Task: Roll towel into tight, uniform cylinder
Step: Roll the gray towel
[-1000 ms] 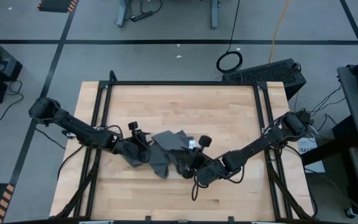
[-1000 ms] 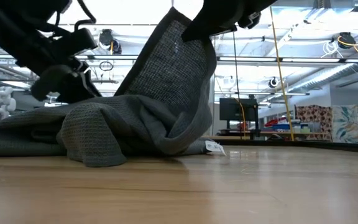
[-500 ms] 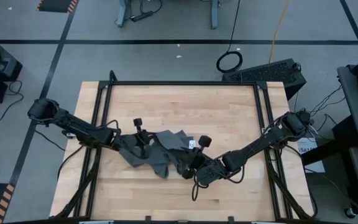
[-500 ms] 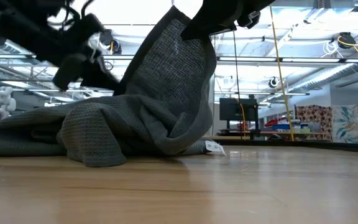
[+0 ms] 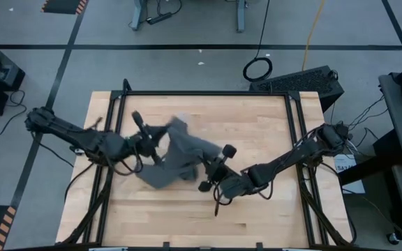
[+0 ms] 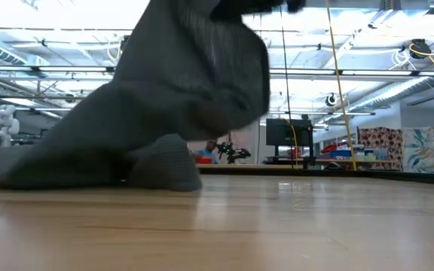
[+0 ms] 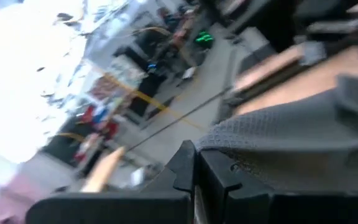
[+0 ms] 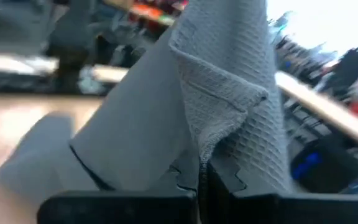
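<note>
The dark grey towel (image 5: 176, 152) is held up between both grippers near the table's middle. Its lower part (image 6: 119, 167) rests bunched on the wood, and the rest rises as a raised sheet (image 6: 194, 75). My left gripper (image 5: 160, 138) is shut on the towel at its left side. My right gripper (image 5: 206, 167) is shut on it at its right side. In the left wrist view the left gripper (image 7: 195, 167) shows shut, and in the right wrist view the right gripper (image 8: 201, 172) shows shut. A pale blur, likely the white tag, shows at the towel's raised top in the high view. My left gripper pinches an edge of the towel (image 7: 224, 140) between its two shut fingers, coming from the table's left. The cloth runs away from the fingers as a sheet, raised off the table there. My right gripper pinches a folded corner of the towel (image 8: 211, 148) between its two shut fingers, coming from the table's right. Several layers bunch at the fingers. The cloth stands up above them and its lower part trails to the table.
A black metal frame (image 5: 201, 93) runs along the table's edges. Bare wood lies toward the far edge (image 5: 243, 115) and the near edge (image 5: 187, 216). Room equipment and cables lie beyond the table.
My left gripper has shut on the towel's left side, turned, and gone up and toward the far edge with it. The towel has been drawn up from a low heap into a raised sheet, its lower part staying on the table. My right gripper has kept hold and shifted slightly toward the far edge.
</note>
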Robot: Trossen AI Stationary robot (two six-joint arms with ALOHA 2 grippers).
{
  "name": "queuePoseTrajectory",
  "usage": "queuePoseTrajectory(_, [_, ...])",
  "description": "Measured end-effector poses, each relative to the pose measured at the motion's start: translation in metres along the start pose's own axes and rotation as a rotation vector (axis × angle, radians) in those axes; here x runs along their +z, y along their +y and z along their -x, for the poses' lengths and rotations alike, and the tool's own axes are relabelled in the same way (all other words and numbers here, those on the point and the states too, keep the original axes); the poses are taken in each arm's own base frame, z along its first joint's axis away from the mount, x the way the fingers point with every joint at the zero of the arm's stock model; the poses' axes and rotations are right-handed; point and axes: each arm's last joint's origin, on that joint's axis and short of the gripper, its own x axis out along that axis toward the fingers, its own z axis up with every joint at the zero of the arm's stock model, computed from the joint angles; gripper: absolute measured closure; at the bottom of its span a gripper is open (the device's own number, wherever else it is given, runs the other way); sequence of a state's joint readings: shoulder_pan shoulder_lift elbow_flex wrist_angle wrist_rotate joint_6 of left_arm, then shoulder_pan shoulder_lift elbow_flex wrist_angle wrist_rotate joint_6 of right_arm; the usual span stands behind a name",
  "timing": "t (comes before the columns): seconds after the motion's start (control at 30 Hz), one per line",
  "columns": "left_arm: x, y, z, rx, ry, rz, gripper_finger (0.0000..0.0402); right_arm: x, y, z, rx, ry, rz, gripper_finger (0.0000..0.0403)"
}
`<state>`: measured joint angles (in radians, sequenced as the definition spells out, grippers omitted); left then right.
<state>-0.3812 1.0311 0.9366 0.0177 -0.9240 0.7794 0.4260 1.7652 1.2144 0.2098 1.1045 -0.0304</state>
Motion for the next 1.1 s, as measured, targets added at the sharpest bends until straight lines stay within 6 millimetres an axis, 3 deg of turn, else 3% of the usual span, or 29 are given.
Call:
queuePoseTrajectory(0.2, [0.032, 0.044, 0.012, 0.103, -0.026, -0.018, 0.0391, 0.065, -0.030, 0.014, -0.129, -0.064, 0.100, 0.0402])
queuePoseTrajectory(0.33, [0.037, 0.058, 0.016, 0.142, 0.002, 0.063, 0.0391, 0.094, -0.051, 0.027, -0.129, -0.105, 0.058, 0.0402])
queuePoseTrajectory(0.43, [0.029, 0.044, 0.018, 0.062, 0.055, 0.068, 0.0391, 0.090, -0.049, 0.034, -0.058, -0.098, 0.053, 0.0402])
queuePoseTrajectory(0.67, [-0.006, 0.010, 0.021, -0.240, 0.264, 0.216, 0.0391, 0.051, -0.027, 0.035, 0.053, 0.055, 0.047, 0.0402])
queuePoseTrajectory(0.83, [-0.010, -0.009, 0.017, -0.358, 0.366, 0.309, 0.0391, 0.040, -0.025, 0.031, 0.044, 0.103, 0.089, 0.0402])
queuePoseTrajectory(1.1, [-0.012, -0.056, -0.004, -0.399, 0.503, 0.212, 0.0368, 0.038, -0.030, 0.022, 0.016, 0.124, 0.077, 0.0402])
